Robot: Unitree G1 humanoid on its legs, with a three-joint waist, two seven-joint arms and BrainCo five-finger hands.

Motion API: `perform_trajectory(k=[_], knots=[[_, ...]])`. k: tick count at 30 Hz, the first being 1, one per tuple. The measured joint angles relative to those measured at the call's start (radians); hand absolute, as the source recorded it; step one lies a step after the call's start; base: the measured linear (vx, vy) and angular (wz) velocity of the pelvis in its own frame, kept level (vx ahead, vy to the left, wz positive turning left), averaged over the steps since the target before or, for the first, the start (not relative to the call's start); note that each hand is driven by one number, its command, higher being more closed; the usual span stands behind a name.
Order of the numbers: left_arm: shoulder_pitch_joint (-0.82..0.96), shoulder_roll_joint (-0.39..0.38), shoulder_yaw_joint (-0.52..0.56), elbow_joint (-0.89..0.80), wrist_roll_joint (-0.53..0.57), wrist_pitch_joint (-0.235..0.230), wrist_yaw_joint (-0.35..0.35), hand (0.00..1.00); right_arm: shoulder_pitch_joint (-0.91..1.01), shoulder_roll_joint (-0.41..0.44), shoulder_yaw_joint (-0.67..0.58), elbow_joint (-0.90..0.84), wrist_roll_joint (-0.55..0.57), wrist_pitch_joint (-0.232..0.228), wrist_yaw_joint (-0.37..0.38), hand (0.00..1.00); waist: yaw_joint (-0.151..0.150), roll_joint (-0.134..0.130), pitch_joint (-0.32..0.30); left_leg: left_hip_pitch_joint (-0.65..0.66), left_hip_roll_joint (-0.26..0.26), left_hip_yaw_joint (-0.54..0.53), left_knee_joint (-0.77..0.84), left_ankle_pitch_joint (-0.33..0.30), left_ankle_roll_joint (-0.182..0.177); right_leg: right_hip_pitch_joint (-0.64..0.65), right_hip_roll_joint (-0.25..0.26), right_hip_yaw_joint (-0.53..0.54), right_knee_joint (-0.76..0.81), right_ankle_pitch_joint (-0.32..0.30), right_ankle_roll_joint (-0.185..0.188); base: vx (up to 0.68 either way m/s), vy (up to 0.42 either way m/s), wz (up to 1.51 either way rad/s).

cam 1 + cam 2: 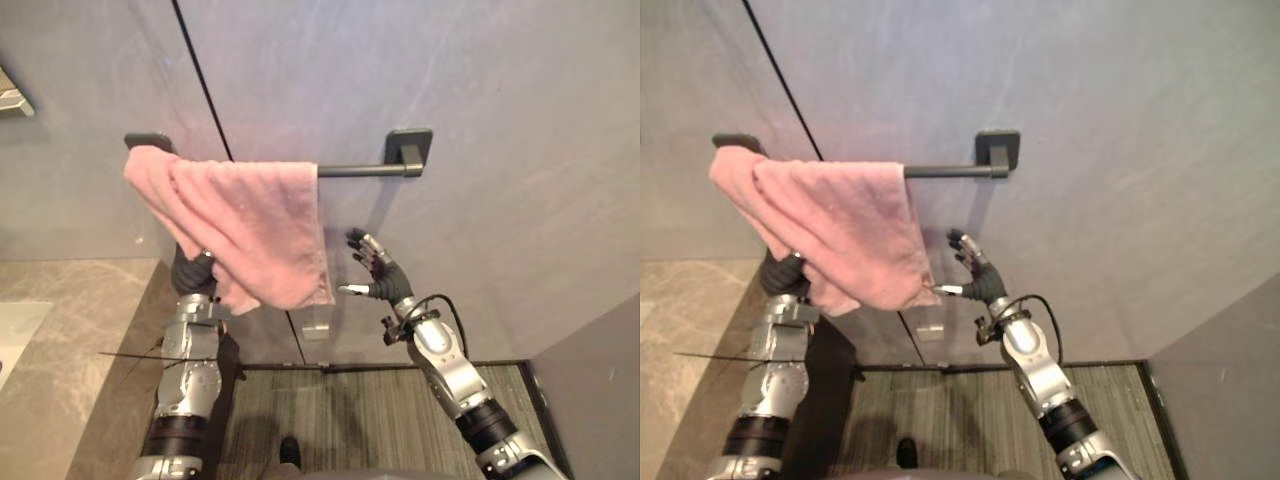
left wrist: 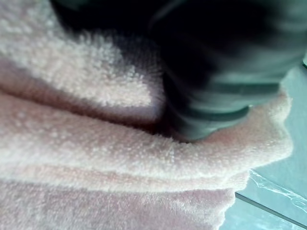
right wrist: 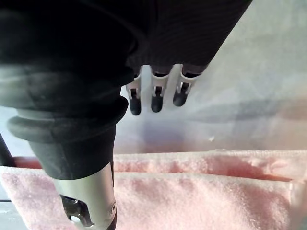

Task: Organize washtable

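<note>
Draping towel (image 1: 250, 225) on rail (image 1: 360, 170): left hand (image 1: 190, 272) grips it from under, right hand (image 1: 375, 270) splayed; next we straighten it.

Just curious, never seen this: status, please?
Right robot hand open, beside pink towel. Left robot hand behind it. Towel bunched over wall bar. Nothing blocking.

The towel (image 1: 250, 225) is nubbly pink terry cloth, the bar (image 1: 365, 169) matt dark metal, the wall (image 1: 480, 90) smooth and matt. At 8 o'clock, the countertop (image 1: 70, 340) is veined stone.

Probably a bathroom: pink towel (image 1: 250, 225) over a wall-mounted dark rail (image 1: 362, 170), marble-look counter (image 1: 85, 335) beside
</note>
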Motion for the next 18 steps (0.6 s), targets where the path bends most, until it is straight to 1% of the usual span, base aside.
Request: perform_trajectory(k=[6,10,18], knots=[[0.0,-0.002,-0.01,0.0,0.0,0.0,0.01,1.0,-0.015,-0.006,0.03,0.023,0.03,0.001,0.0,0.0,0.0,0.005,-0.003,-0.004,0.015,-0.008,-0.001,0.006,-0.004,-0.004,0.013,-0.002,0.001,0.008,-0.011,-0.02,-0.014,-0.01],[-0.001,-0.006,-0.01,0.01,0.0,0.001,0.017,1.0,-0.021,-0.004,0.042,0.042,0.03,0.002,0.0,0.0,0.0,0.017,-0.01,-0.013,0.019,-0.018,-0.006,0.011,-0.003,-0.013,0.018,-0.005,0.005,0.013,-0.009,-0.06,-0.015,0.03],[-0.002,-0.01,-0.01,0.01,0.0,0.001,0.021,1.0,-0.099,0.005,0.122,0.059,0.027,0.008,0.001,0.0,0.003,0.018,-0.011,-0.017,0.017,-0.031,-0.006,0.011,-0.003,-0.015,0.017,-0.016,-0.001,0.017,-0.004,-0.03,0.0,0.05]])
